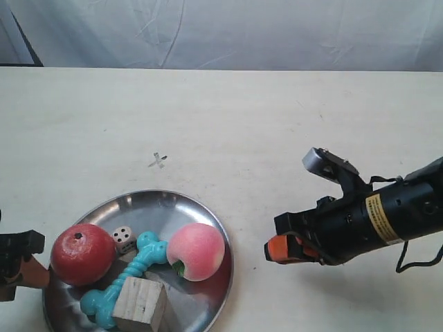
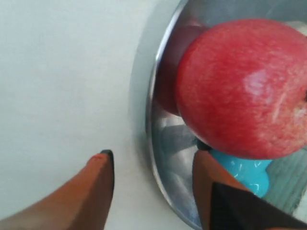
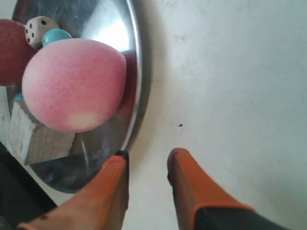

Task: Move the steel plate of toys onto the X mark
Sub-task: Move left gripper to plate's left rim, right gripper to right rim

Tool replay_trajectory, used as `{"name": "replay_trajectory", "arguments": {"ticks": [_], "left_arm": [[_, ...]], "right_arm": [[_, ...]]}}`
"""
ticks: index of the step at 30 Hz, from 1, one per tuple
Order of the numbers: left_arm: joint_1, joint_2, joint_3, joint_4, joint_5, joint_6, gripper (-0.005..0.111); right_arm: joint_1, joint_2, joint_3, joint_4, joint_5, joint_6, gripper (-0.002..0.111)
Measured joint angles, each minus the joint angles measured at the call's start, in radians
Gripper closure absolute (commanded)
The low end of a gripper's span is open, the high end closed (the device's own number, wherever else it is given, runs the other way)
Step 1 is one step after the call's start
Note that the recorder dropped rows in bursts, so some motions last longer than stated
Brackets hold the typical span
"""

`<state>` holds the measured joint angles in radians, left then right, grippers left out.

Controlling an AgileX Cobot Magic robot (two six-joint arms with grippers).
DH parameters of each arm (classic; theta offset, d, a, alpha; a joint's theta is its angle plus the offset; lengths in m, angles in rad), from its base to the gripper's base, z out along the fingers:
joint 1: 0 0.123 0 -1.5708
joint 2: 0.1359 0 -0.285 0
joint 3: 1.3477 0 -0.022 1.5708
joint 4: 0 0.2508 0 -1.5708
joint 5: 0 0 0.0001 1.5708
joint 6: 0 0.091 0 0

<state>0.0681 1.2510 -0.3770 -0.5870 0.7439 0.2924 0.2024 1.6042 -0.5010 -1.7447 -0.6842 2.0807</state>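
Observation:
The steel plate lies at the near left of the table and holds a red apple, a pink peach, a turquoise bone, a wooden cube and a white die. The X mark is on bare tabletop just beyond the plate. My left gripper is open and still above the table just outside the plate's left rim, near the apple. My right gripper is open over the table beside the plate's rim, near the peach.
The right arm reaches in from the exterior view's right, low over the table. A white cloth backdrop hangs behind the table's far edge. The plate sits close to the table's near edge.

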Motion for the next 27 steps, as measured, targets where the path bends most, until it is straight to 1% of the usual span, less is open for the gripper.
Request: {"name": "replay_trajectory", "arguments": {"ticks": [6, 10, 15, 20, 23, 27], "left_arm": [[0.0, 0.07, 0.005, -0.002, 0.0, 0.004, 0.058], [0.0, 0.105, 0.005, -0.04, -0.008, 0.042, 0.058], [0.0, 0.152, 0.005, -0.104, -0.027, 0.115, 0.058], [0.0, 0.189, 0.005, -0.137, -0.049, 0.143, 0.058], [0.0, 0.21, 0.005, -0.16, -0.053, 0.15, 0.058], [0.0, 0.224, 0.005, -0.172, -0.053, 0.157, 0.058]], "right_arm": [[0.0, 0.11, 0.0, 0.0, -0.004, 0.0, 0.077], [0.0, 0.177, -0.001, 0.0, -0.004, 0.0, 0.077], [0.0, 0.205, -0.005, 0.035, -0.032, 0.0, 0.077], [0.002, 0.217, -0.005, 0.081, -0.041, -0.02, 0.077], [0.041, 0.223, -0.005, 0.148, -0.036, -0.064, 0.077], [0.131, 0.226, -0.014, 0.233, 0.011, -0.1, 0.077]]}}
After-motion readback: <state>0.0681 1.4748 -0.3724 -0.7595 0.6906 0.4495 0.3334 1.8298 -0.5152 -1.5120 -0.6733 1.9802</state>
